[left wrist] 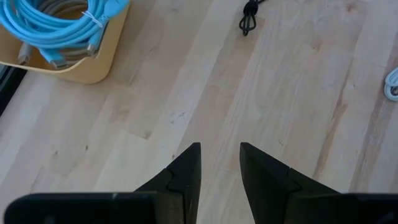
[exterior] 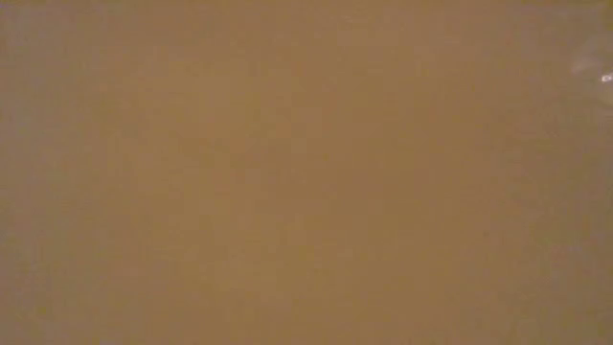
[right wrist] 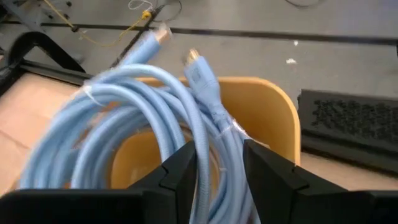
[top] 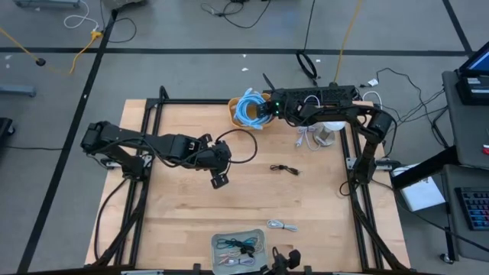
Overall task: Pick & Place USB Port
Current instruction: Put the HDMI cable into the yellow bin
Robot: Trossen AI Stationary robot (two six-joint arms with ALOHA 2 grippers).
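Two loose cables (top: 283,169) near tray (top: 218,243)

My low view is a flat tan blur, nothing readable. The tray (top: 218,246) contents are too small for me to identify. The white cable (left wrist: 392,84) is cut off at the left wrist frame edge. The yellow bin (right wrist: 273,106) is mostly hidden under the blue cable coil (right wrist: 155,99).

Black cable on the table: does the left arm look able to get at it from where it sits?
Probably yes. The black cable lies alone on bare wood, and the left gripper is open nearby with nothing between them.
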